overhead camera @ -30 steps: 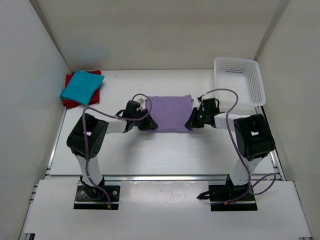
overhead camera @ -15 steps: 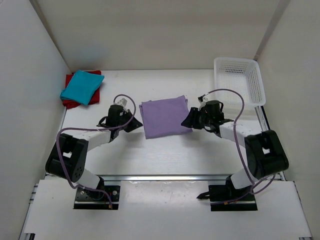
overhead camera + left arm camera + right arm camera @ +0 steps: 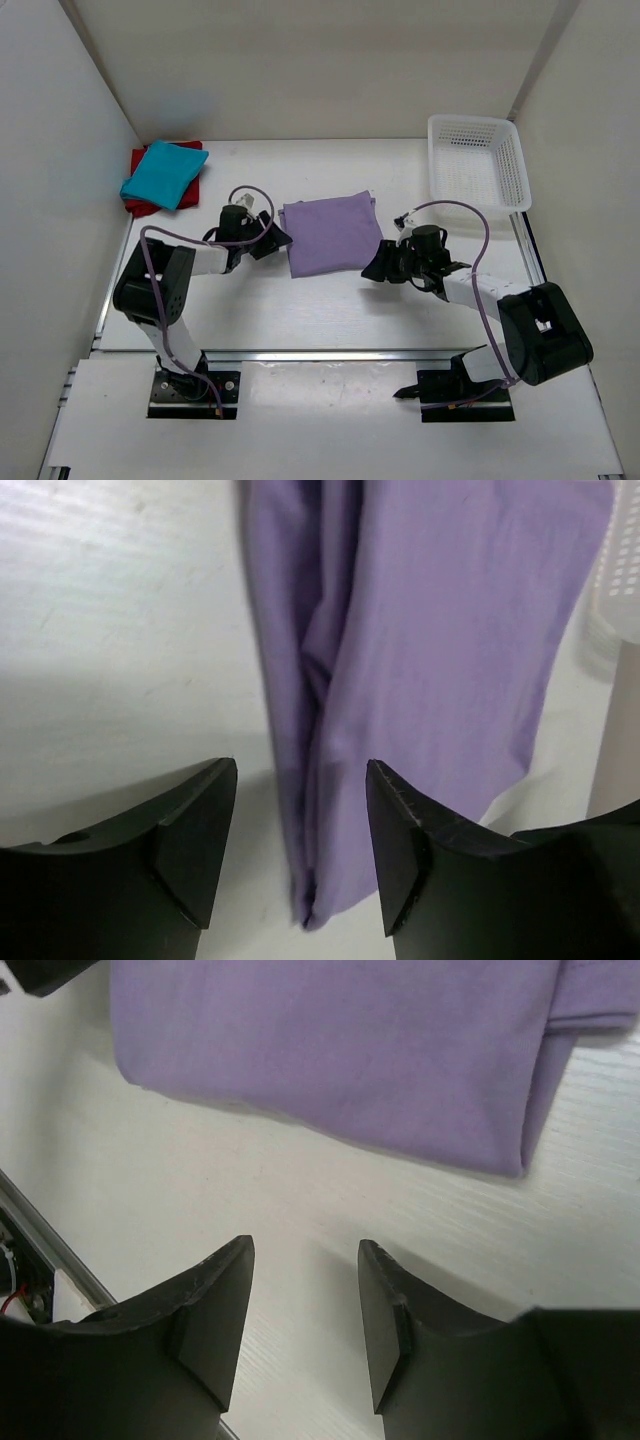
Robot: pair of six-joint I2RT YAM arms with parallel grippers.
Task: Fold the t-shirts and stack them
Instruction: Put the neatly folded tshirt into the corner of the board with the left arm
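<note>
The lavender t-shirt lies folded flat in the middle of the table. My left gripper is at its left edge, open. In the left wrist view the folded edge of the shirt runs between the spread fingers of the left gripper, which do not pinch it. My right gripper sits just off the shirt's near right corner, open. In the right wrist view the right gripper hangs over bare table with the shirt ahead of it. The teal t-shirt lies folded on the dark red t-shirt at the back left.
A white lattice basket stands at the back right; its wall shows at the right in the left wrist view. White walls close in the table on the left, back and right. A metal rail runs along the near edge.
A second ago both grippers were at the lavender shirt's two ends. Both have since opened and the shirt lies free. The right gripper has drawn back toward the near edge.
</note>
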